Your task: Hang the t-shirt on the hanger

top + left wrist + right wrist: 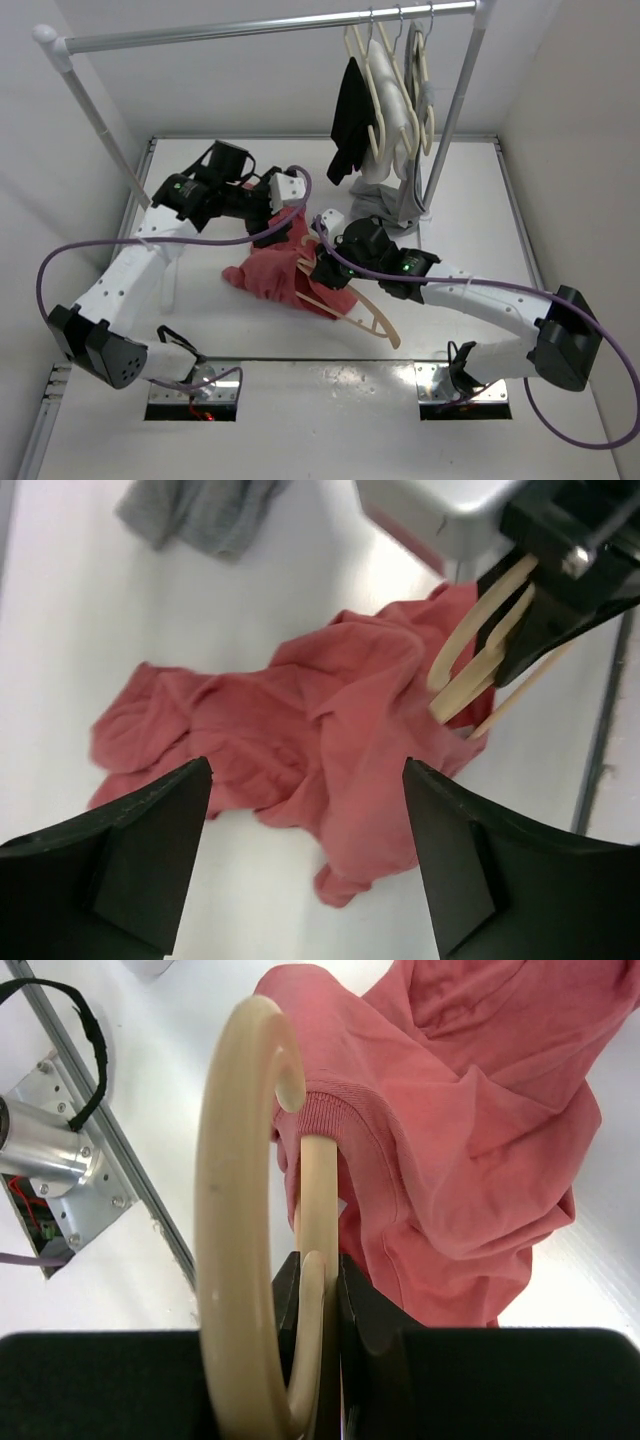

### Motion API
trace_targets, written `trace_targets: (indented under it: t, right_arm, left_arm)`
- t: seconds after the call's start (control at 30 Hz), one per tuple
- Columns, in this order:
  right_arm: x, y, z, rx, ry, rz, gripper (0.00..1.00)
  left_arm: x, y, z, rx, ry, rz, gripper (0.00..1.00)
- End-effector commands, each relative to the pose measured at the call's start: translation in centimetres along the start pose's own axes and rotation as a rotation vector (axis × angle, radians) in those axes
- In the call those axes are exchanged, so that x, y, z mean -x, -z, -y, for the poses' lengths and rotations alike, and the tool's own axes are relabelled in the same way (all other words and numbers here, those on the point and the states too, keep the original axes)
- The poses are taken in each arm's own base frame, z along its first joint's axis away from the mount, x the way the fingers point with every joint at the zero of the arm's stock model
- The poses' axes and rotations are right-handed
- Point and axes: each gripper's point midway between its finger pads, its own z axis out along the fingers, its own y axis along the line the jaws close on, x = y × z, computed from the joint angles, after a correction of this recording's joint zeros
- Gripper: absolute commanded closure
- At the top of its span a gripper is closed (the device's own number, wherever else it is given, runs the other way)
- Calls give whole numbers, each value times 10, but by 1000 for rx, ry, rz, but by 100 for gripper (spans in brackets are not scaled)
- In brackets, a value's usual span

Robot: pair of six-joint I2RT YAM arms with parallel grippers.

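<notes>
The faded-red t-shirt (280, 275) lies crumpled on the white table; it also shows in the left wrist view (320, 730) and the right wrist view (470, 1130). My right gripper (318, 268) (318, 1260) is shut on the peach-beige hanger (365, 312) (235, 1260) near its hook. One hanger arm goes into the shirt's ribbed opening. The hanger (480, 665) also shows in the left wrist view, entering the shirt. My left gripper (280, 232) (305, 780) is open and empty, hovering well above the shirt's far edge.
A clothes rail (270, 28) spans the back, with a black garment (350, 115) and cream-white hangers (395, 90) at its right end. A grey garment (385, 200) (200, 515) lies beneath them. The rail's posts (450, 120) stand right and left.
</notes>
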Motion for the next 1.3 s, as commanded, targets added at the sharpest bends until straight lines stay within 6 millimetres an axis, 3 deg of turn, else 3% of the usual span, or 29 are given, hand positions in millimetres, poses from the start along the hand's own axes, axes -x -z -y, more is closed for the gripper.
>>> trace_targets:
  t: [0.0, 0.03, 0.1, 0.13, 0.17, 0.23, 0.3, 0.33, 0.43, 0.57, 0.7, 0.8, 0.9, 0.93, 0.97, 1.0, 1.17, 1.27]
  right_arm:
    - [26, 0, -5, 18, -3, 108, 100]
    - [26, 0, -5, 18, -3, 108, 100]
    - [28, 0, -5, 20, -2, 117, 100]
    - [28, 0, -5, 20, -2, 117, 100]
    - [28, 0, -5, 20, -2, 117, 100]
    - [30, 1, -5, 20, -2, 116, 100]
    - [34, 4, -11, 29, 3, 122, 100]
    - [33, 4, -12, 38, 4, 120, 100]
    - [33, 5, -12, 36, 3, 111, 100]
    - [35, 10, -15, 36, 8, 120, 100]
    - [42, 12, -12, 17, 18, 146, 100]
    - [50, 17, -13, 8, 28, 159, 100]
    - [48, 19, -8, -15, 35, 164, 100]
    - [56, 22, -8, -21, 37, 196, 100]
    - [52, 21, -7, -23, 36, 186, 100]
    - [57, 23, -7, -28, 37, 207, 100]
    - [51, 18, -5, -35, 34, 174, 100]
    - [50, 19, -7, -30, 12, 140, 64]
  left_arm:
    - [16, 33, -9, 47, -145, 51, 17]
    - [8, 35, 16, -64, -172, 40, 13]
    - [-19, 28, 39, -185, -356, -18, 0]
    - [-30, 22, 35, -154, -387, -59, 0]
    - [-57, 6, 46, -179, -351, -98, 0]
    - [-67, 2, 40, -91, -366, -95, 0]
    - [-67, -15, 28, 1, -369, -46, 0]
    - [-57, -19, 13, 70, -380, -11, 0]
    - [-56, -36, 8, 48, -306, -6, 0]
    - [-66, -49, 27, -94, -311, -9, 0]
    - [-95, -70, 56, -215, -293, -31, 0]
    - [-96, -75, 77, -295, -270, -5, 4]
    - [-93, -74, 94, -357, -273, 13, 33]
    - [-93, -73, 102, -379, -263, 16, 50]
    - [-93, -73, 103, -379, -248, 13, 61]
    - [-90, -71, 105, -378, -250, 19, 96]
    - [-88, -63, 96, -306, -210, -25, 100]
    - [-91, -56, 77, -187, -176, -83, 100]
